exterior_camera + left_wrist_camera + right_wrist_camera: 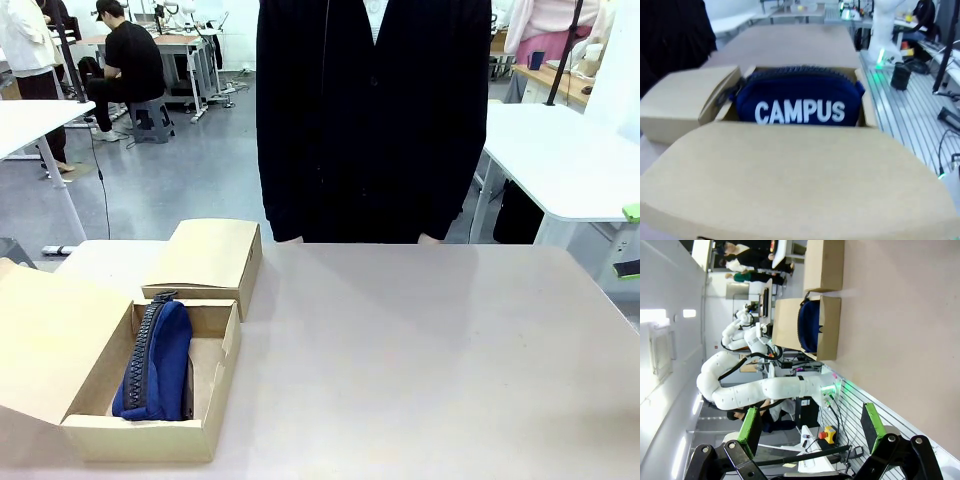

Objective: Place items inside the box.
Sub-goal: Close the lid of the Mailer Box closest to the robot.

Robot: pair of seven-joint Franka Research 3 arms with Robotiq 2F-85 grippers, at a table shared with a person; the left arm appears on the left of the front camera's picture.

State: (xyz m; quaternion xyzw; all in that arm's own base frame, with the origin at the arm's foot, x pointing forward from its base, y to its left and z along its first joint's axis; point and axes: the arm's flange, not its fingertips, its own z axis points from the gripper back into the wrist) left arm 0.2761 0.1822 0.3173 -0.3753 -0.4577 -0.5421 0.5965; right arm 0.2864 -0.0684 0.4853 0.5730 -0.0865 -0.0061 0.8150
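Observation:
An open cardboard box point(150, 400) sits at the table's near left, its lid point(55, 340) folded back to the left. Inside it stands a navy zip pouch point(155, 362) on its edge, zipper up. The left wrist view looks over the lid point(790, 175) at the pouch point(800, 102) and its white "CAMPUS" lettering. My right gripper point(811, 423) is open, its green pads far apart with nothing between them. It sits well away from the box point(827, 327) and pouch point(809, 325), across bare table.
A second, closed cardboard box point(210, 260) stands just behind the open one. A person in a black top point(370, 120) stands at the table's far edge. My white left arm point(765, 390) reaches to the left of the open box.

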